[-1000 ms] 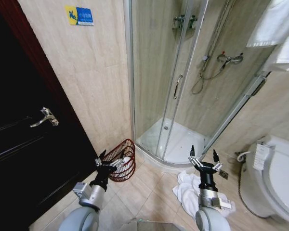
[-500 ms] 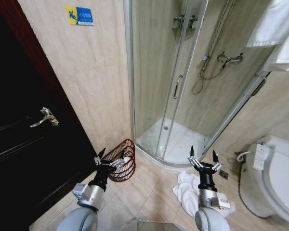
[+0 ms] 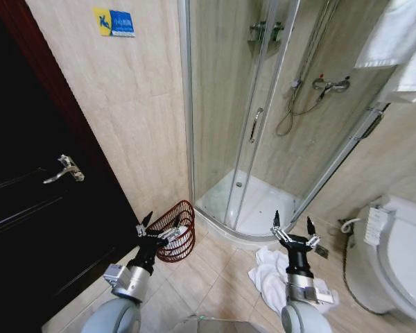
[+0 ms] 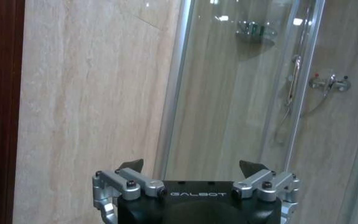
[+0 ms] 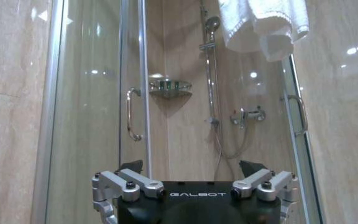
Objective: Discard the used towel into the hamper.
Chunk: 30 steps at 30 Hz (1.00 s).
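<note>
I count two grippers: the left gripper (image 3: pixel 159 226), fingers spread, and the right gripper (image 3: pixel 292 228), likewise spread. One hamper (image 3: pixel 177 231) stands near the left gripper, by the wall. One crumpled white towel (image 3: pixel 270 276) lies on the floor at the right, and I see two more white towels (image 3: pixel 399 41) hanging at the far right. One shower cabin (image 3: pixel 263 118), one toilet (image 3: pixel 392 257), one dark door (image 3: pixel 48 208) with one handle (image 3: pixel 64 170), one blue-and-yellow sign (image 3: pixel 114 22).
</note>
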{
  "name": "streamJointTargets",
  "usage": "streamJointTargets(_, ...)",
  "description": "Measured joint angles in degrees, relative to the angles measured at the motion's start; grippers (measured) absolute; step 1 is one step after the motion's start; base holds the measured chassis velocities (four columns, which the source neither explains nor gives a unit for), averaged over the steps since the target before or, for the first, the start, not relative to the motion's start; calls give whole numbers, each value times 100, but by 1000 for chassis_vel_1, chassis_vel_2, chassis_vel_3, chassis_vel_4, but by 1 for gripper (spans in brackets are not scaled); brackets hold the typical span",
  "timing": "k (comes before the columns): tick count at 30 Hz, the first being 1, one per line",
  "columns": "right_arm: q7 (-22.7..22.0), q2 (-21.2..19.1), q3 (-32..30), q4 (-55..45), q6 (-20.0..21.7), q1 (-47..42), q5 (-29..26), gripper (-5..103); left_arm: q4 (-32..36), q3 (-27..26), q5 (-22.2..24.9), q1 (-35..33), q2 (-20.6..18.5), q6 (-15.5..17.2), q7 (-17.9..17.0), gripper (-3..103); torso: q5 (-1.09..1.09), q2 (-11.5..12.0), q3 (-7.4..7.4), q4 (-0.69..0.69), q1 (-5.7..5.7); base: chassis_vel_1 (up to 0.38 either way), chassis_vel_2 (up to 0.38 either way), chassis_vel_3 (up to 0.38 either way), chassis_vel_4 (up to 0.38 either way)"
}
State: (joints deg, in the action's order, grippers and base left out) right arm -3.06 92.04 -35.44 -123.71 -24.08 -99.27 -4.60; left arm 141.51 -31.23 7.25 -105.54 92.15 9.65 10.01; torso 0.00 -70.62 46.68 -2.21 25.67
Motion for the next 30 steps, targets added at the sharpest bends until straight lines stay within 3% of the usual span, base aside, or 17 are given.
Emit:
streamJointTargets(15, 3, -417, -621, -955, 328, -195, -369, 100, -10, 4, 7, 2, -2, -1, -9, 100, 0, 0, 0, 0, 0, 0, 0, 0, 0)
streamJointTargets(21, 170, -676, -1478, -1318, 275, -171, -732, 100, -12, 4, 9, 3, -2, -1, -11, 100, 1, 0, 0, 0, 0, 0, 0, 0, 0)
streamJointTargets(30, 182, -985, -2143, -1431, 385, -108, -1154, 100, -16, 3, 10, 3, -2, 0, -12, 100, 1, 0, 0, 0, 1, 0, 0, 0, 0)
